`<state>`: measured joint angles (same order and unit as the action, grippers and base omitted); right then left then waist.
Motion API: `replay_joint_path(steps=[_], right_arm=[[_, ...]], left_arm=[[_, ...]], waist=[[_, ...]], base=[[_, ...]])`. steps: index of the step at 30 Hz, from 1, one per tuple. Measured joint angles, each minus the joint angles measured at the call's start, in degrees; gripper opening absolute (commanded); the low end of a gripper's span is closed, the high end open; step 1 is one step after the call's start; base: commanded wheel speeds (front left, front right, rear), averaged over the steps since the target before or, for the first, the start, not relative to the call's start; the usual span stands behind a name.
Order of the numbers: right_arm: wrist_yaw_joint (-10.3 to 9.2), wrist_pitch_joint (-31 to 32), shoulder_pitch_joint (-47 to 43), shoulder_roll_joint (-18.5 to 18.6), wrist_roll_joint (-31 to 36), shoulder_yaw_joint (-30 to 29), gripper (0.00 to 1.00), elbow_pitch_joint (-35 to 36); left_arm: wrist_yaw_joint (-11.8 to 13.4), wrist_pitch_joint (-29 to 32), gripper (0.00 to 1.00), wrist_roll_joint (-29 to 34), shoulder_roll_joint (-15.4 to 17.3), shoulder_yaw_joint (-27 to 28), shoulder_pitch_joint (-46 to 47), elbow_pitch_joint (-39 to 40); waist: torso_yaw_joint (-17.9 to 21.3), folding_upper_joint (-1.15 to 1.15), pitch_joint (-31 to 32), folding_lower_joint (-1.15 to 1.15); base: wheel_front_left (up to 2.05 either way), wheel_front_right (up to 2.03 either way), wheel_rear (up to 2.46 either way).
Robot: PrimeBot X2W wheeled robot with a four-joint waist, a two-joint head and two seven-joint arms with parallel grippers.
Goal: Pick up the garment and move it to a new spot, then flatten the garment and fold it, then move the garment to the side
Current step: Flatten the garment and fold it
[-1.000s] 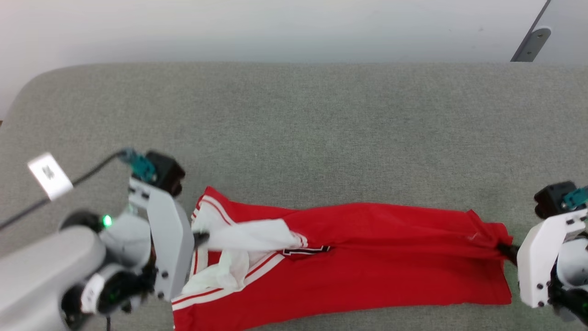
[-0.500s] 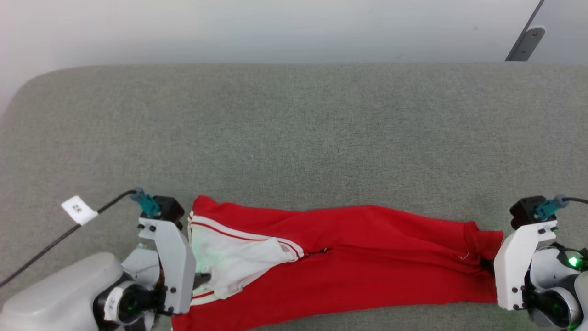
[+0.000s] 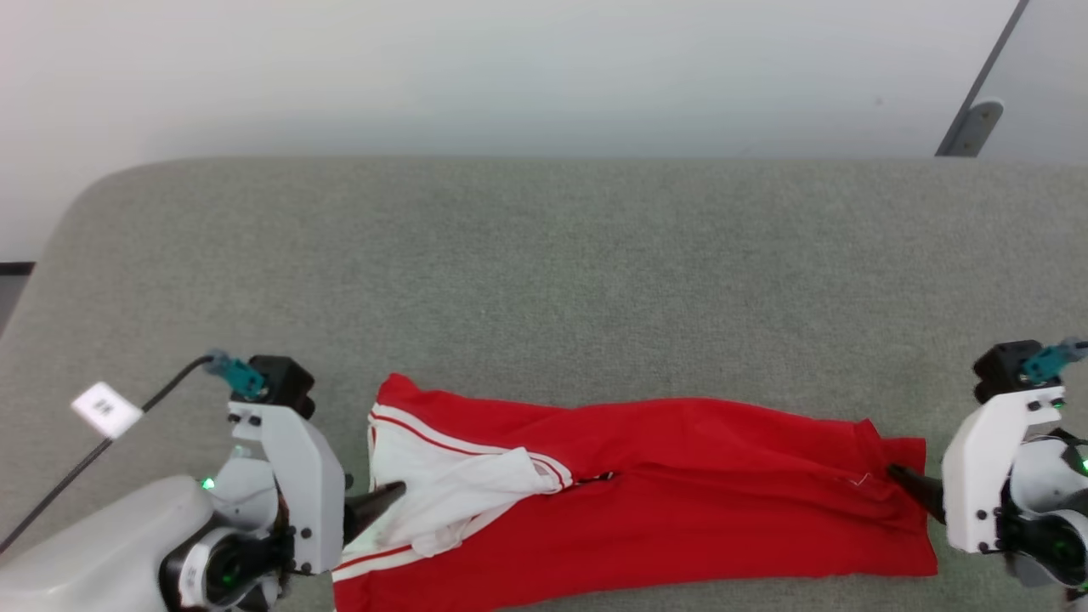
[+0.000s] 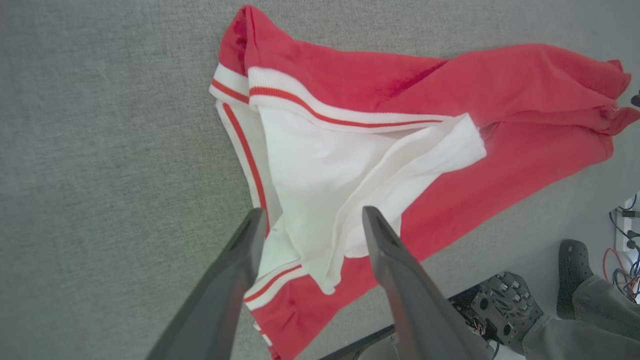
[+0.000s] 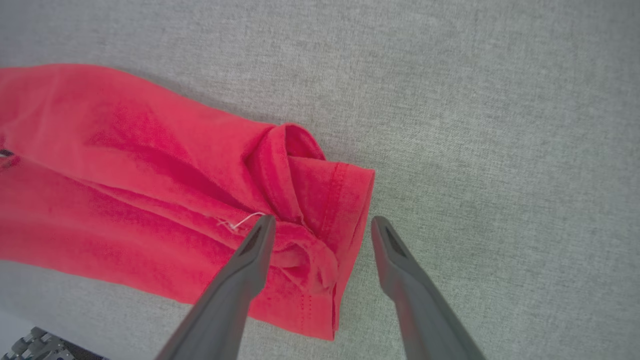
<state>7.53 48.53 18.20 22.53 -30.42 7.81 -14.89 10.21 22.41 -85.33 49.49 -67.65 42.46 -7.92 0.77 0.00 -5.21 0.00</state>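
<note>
The red jersey T-shirt (image 3: 646, 501) lies on the grey table (image 3: 544, 280) at the 6 o'clock edge of the head view, drawn out in a long band from 9 o'clock to 3 o'clock. That lengthwise stretch looks deliberate. With one end effector at each end, the cloth can be laid down taut, leaving fewer wrinkles to flatten.

It is not flat yet. At the 9 o'clock end a white sleeve (image 3: 450, 501) is flopped over the red body with its striped trim bent back. At the 3 o'clock end the hem (image 5: 345, 200) is bunched into a rolled fold, and a loose thread (image 5: 242, 221) pokes out.

The left end effector (image 4: 311, 212) stands apart and clamps nothing. In its wrist view the two tips straddle the lower part of the sleeve; I cannot tell whether they touch the cloth. The right end effector (image 5: 322, 220) is likewise spread wide, with one tip over the crumpled hem and the other over bare table just past the shirt's edge.

Both arms sit low and point inward toward each other. The left comes in from 8 o'clock aiming toward 3, and the right from 4 o'clock aiming toward 9. By my reading the shirt is at its new spot and flattening comes next, probably starting with the sleeve.
</note>
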Motion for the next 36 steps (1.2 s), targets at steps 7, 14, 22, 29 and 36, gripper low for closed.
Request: replay_joint_path(steps=[7,14,22,29,36], right_arm=[[0.0,2.0,-2.0,0.3,0.2,-4.2,1.0,1.7],[0.0,4.0,-4.5,-0.9,1.7,-8.4,1.0,1.1],[0.0,4.4,-6.1,-2.5,2.8,-12.3,1.0,-1.7],[0.0,3.1,-5.5,-3.1,3.1,-13.3,1.0,-6.4],[-0.05,2.5,-3.0,-1.8,1.8,-11.4,0.0,-12.4]], left_arm=[[1.2,-11.9,1.0,4.1,3.1,2.3,-3.1,5.7],[3.8,-29.2,1.0,8.5,4.8,5.7,-8.9,8.0],[6.5,-37.3,1.0,11.9,4.1,13.2,-16.6,7.7],[5.1,-37.4,1.0,24.5,-3.8,32.1,-28.6,7.8],[0.4,-37.4,1.0,35.6,-12.2,46.6,-38.4,7.6]], waist=[[-1.3,0.0,1.6,0.0],[-3.5,0.0,1.9,0.0],[-6.5,0.0,1.4,0.0],[-9.1,0.0,0.4,0.0],[-11.1,0.0,-0.3,0.0]], base=[[0.0,0.0,0.0],[0.0,0.0,0.0],[0.0,0.0,0.0],[0.0,0.0,0.0],[0.0,0.0,0.0]])
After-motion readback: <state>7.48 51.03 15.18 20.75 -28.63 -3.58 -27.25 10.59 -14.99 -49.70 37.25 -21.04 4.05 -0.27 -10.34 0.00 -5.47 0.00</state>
